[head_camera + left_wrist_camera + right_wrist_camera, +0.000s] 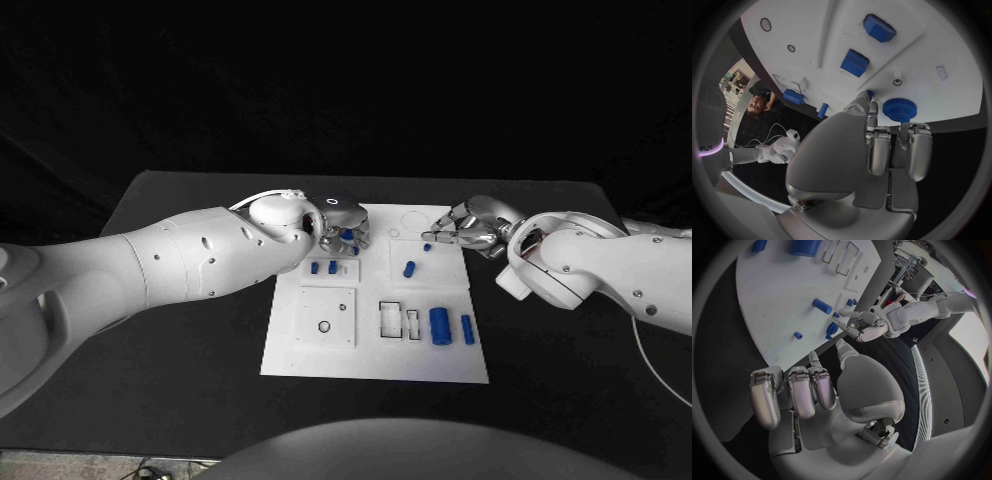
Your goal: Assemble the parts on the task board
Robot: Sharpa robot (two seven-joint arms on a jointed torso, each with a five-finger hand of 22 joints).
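The white task board (375, 350) lies in the middle of the table. My left hand (342, 232) hovers over its far left corner with fingers curled. A blue gear (899, 109) sits right at the fingertips near the board's edge, and I cannot tell whether they grip it. Two blue blocks (854, 62) stand beside it. My right hand (469, 228) hangs at the far right corner, holding nothing, with its fingers (798, 390) apart from the thumb. A small blue peg (428, 246) and a blue cylinder (410, 268) lie close to it.
Two larger blue cylinders (440, 326) lie side by side near the board's right edge. Beside them are rectangular slots (391, 318), and a raised square plate with a hole (326, 318) is on the left. Black table (188, 330) surrounds the board.
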